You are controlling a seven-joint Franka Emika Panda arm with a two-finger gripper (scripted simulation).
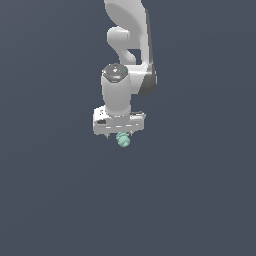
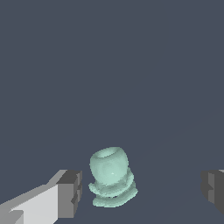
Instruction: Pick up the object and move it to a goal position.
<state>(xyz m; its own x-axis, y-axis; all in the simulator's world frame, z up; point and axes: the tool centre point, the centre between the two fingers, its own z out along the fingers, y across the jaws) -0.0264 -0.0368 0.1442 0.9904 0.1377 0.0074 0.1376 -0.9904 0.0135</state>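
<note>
Mint-green knobbly object (image 2: 111,176), ribbed base

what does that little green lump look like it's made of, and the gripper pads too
Lump: flat mint colour with soft shading, a hollow top and ridged base; looks like matte plastic or glazed clay, but the render leaves it open. Pads: dull dark grey blocks, rubber-like, on a white gripper whose jaws stand apart.

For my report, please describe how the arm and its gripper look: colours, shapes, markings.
The arm is glossy white with rounded, bulbous links and a dark band along one side. A dark grey round cap tops the wrist. The gripper has a white boxy body; its fingers end in dark grey blocky pads. No cables show.
</note>
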